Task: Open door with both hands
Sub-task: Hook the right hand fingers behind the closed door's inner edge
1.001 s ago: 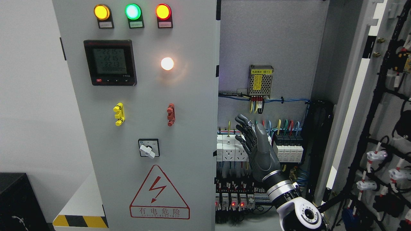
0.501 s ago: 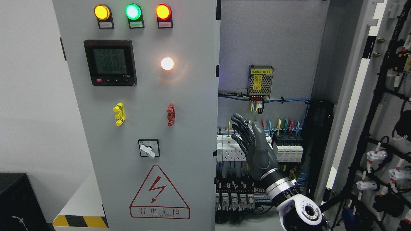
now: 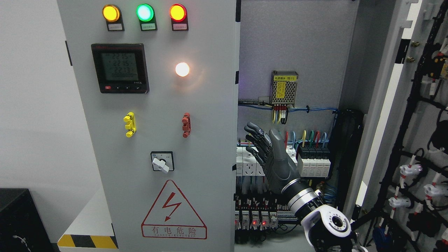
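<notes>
The right robot hand [image 3: 271, 157] comes up from the low right of the picture. Its fingers [image 3: 254, 138] are spread apart and stretched out, and it holds nothing. It hangs in front of the open middle of the cabinet, with its fingertips pointing up and to the left.

The thing that matters most is the left door [image 3: 154, 122]. It lies to the left of the robot hand. Its right edge [image 3: 236, 122] runs straight up and down — a long, tall line — and the fingertips are just beside that edge, a little to the right of it. I cannot tell if they touch it. This is the only robot hand in the picture, so it is the nearer one. The left arm does not show at all.

The left door is a tall grey panel that faces the camera and looks shut or almost shut. It has three round lights [image 3: 145, 12] at the top in yellow, green and red, a dark meter screen [image 3: 120, 68], a glowing white lamp [image 3: 182, 69], a small turn switch [image 3: 161, 161] and a red lightning warning sign [image 3: 174, 211].

The right door [image 3: 413, 115] is already swung wide open at the far right, with black cables on its inside. Between the doors are coloured wires and white breakers [image 3: 250, 161].

I think the next move is to hook the fingers behind that tall edge and swing the door out to the left.
</notes>
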Available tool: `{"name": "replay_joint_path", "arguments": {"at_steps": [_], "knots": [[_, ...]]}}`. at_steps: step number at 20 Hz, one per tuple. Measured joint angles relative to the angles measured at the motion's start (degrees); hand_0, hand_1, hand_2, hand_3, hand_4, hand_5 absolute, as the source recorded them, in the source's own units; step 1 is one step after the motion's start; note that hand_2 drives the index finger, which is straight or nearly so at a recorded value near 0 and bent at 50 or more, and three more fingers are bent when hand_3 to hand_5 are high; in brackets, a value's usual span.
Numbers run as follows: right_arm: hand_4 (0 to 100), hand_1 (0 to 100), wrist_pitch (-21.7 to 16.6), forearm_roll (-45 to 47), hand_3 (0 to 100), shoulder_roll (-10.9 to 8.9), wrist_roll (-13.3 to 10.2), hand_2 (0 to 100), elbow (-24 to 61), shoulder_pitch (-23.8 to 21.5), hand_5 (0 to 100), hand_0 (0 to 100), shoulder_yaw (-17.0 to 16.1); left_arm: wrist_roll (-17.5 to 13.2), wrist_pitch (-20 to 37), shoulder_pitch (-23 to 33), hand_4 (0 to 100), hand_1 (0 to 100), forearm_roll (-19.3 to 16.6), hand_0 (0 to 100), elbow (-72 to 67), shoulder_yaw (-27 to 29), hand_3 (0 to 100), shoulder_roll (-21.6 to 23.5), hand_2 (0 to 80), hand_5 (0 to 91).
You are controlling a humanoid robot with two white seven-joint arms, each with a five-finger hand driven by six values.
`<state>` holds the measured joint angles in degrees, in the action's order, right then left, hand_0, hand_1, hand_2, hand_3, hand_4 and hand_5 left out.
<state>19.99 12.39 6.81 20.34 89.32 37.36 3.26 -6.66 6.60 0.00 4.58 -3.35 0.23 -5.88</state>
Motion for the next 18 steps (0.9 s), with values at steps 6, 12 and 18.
{"name": "replay_joint_path", "arguments": {"at_steps": [6, 12, 18], "knots": [[0, 0, 0.5, 0.0, 0, 0.06, 2.5, 0, -0.3, 1.0, 0, 0, -0.2, 0.0, 0.0, 0.0, 0, 0, 0.0, 0, 0.0, -0.1, 0, 0.0, 0.0, 0.0], [0, 0, 0.7, 0.1, 0, 0.09, 4.9, 0, -0.9, 1.5, 0, 0, -0.4, 0.0, 0.0, 0.0, 0, 0, 0.0, 0, 0.0, -0.2, 0, 0.0, 0.0, 0.0], [0, 0, 0.7, 1.2, 0, 0.08, 8.3, 0, -2.6, 2.4, 0, 0, -1.6, 0.0, 0.0, 0.0, 0, 0, 0.0, 0, 0.0, -0.2, 0, 0.0, 0.0, 0.0]]}}
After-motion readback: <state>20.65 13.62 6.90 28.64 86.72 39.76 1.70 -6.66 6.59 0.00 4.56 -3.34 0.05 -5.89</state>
